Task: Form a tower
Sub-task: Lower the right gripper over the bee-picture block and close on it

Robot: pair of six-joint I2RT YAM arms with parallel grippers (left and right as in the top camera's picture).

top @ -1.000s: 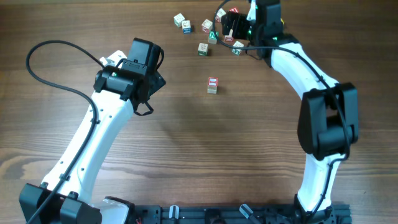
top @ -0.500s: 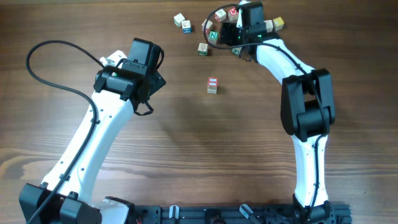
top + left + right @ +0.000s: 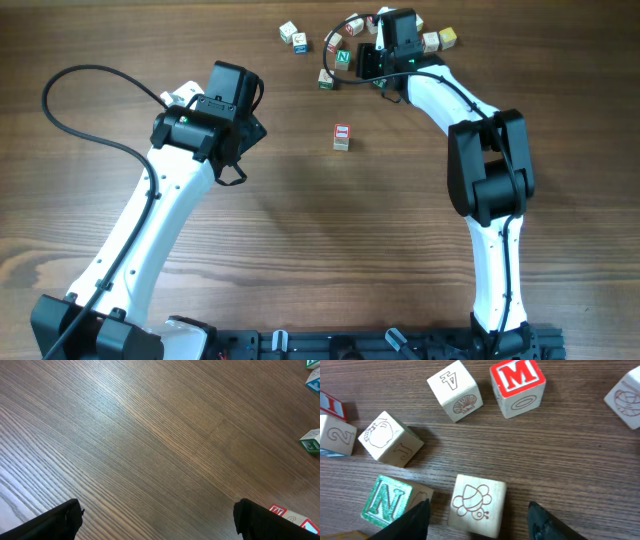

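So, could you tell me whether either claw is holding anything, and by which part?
Nothing is held. The right claw straddles the bee-picture cube with gaps either side; the left claw stands open with nothing between its fingers.

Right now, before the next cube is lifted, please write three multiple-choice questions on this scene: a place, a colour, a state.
1. Where does the tower stand? A. far left corner B. alone near the middle of the table, apart from the loose cubes C. nearest edge
2. The M cube has its letter face printed in: A. red B. green C. blue
3. The left gripper is: A. open over bare wood B. shut on a cube C. shut on the tower
Key: B, overhead it stands alone, away from the loose cubes; A, the right wrist view shows red print; A, it gapes wide with only wood between.
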